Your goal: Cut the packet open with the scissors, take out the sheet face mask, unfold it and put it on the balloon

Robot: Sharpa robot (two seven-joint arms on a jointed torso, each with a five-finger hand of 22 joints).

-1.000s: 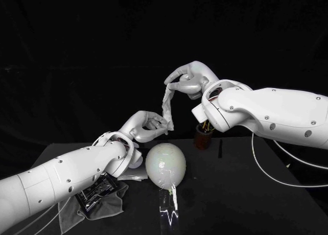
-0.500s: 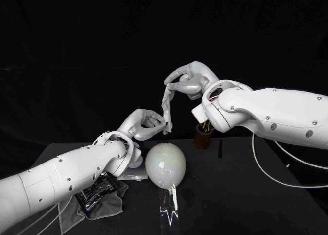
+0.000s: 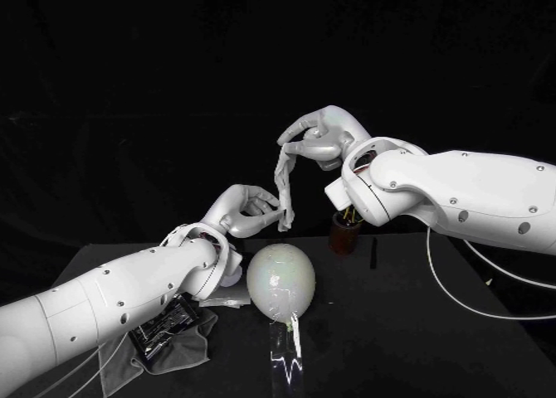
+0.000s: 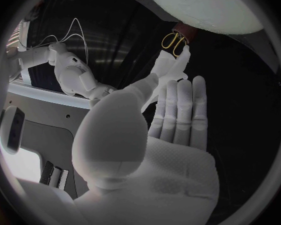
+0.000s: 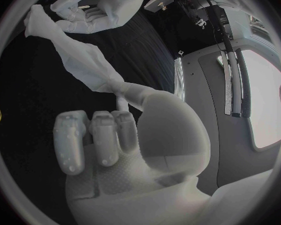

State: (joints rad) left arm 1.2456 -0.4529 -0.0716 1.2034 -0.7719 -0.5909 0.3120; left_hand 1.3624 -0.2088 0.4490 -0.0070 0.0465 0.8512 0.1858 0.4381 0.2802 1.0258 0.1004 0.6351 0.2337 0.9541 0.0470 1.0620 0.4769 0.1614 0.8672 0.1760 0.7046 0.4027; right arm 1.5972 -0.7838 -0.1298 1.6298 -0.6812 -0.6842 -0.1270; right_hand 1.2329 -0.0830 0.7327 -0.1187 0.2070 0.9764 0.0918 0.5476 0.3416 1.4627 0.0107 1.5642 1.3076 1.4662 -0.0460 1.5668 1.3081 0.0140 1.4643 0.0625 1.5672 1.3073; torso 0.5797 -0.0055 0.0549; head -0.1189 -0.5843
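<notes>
Black table (image 3: 446, 332) takes the lower part of the head view. On it, lower ctr, sits the pale, translucent egg-shaped balloon (image 3: 282, 280). Above the balloon, mid-frame and well clear of the table, the white sheet face mask (image 3: 280, 181) hangs in the air as a narrow, twisted strip, not yet unfolded, held by the right hand alone. The right hand (image 3: 320, 137), upper ctr, is clamped on the strip's top end w/ thumb against fingers. The left hand (image 3: 246, 211), left of ctr, holds thumb and finger part open beside the bottom end, its other fingers spread. Yellow-handled scissors (image 4: 173, 40) stand in a small brown cup (image 3: 345, 232) just right of the balloon's far end. Handling, as a guess: the mask is prob. v. light, limp, wet and slippery, clings to itself, and tears easily, esp. round any cut-outs. Best grip is prob. a fingertip pinch on one outer edge or corner, w/ the layers teased apart sideways, since a lengthwise pull only tightens the twist. The balloon is light and fragile and may roll, so drape the mask over it, don't press.
</notes>
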